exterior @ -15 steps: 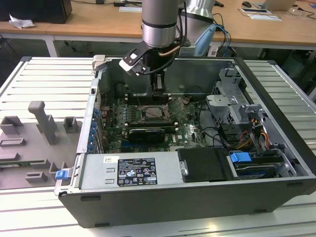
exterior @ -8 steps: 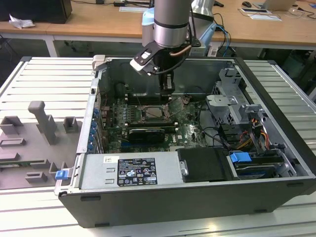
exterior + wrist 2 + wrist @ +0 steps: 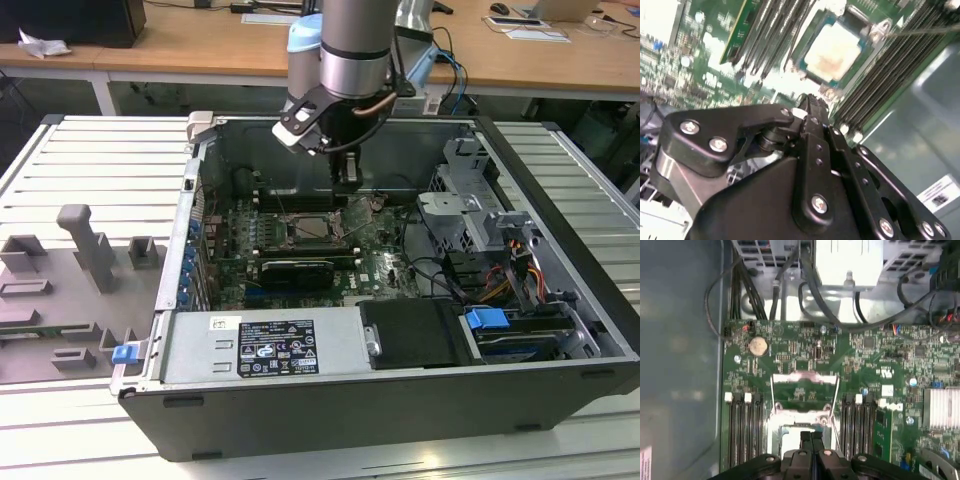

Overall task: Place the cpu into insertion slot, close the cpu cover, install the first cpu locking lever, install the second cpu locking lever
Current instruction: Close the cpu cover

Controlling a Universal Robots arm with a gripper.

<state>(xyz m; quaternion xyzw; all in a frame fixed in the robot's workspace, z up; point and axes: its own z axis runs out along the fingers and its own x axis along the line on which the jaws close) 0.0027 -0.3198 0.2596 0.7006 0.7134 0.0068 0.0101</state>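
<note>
Silver-beige, one cpu (image 3: 835,50) lies in the one insertion slot (image 3: 801,54), its one cpu cover (image 3: 803,377) standing open. One gripper (image 3: 810,436) hangs clenched, empty, just above. One computer case (image 3: 300,400) rests on a slatted grey surface (image 3: 60,160), wooden desks (image 3: 200,45) behind.

Grey cylindrical arm (image 3: 352,45), pale blue joint cap (image 3: 303,35), black fingers (image 3: 813,109) and linkages, silver screw heads (image 3: 717,145)
</note>
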